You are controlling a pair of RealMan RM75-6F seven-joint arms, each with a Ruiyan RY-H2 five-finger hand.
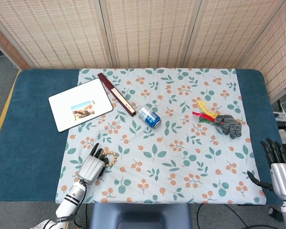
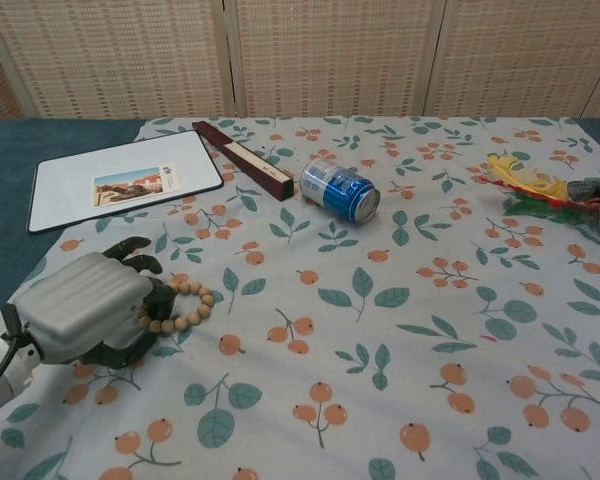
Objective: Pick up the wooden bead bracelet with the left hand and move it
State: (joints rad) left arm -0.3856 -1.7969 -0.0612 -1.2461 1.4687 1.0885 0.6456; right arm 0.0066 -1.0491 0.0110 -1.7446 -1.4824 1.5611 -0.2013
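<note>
The wooden bead bracelet (image 1: 113, 159) (image 2: 188, 305) lies flat on the floral cloth at the front left. My left hand (image 1: 92, 164) (image 2: 88, 305) is low over its left side, palm down. The dark fingers (image 2: 158, 298) curl onto the beads and hide that part of the ring, and the thumb lies on the cloth below it. The bracelet's right half shows free and is not lifted. My right hand (image 1: 279, 168) hovers off the cloth's front right corner, fingers apart and holding nothing; only the head view shows it.
A white board with a photo (image 1: 80, 110) (image 2: 120, 182) lies at the back left, with a dark wooden stick (image 1: 116, 93) beside it. A blue can (image 1: 149, 117) (image 2: 340, 189) lies on its side mid-table. Coloured feathers (image 1: 203, 112) and a grey glove (image 1: 229, 125) are at the right.
</note>
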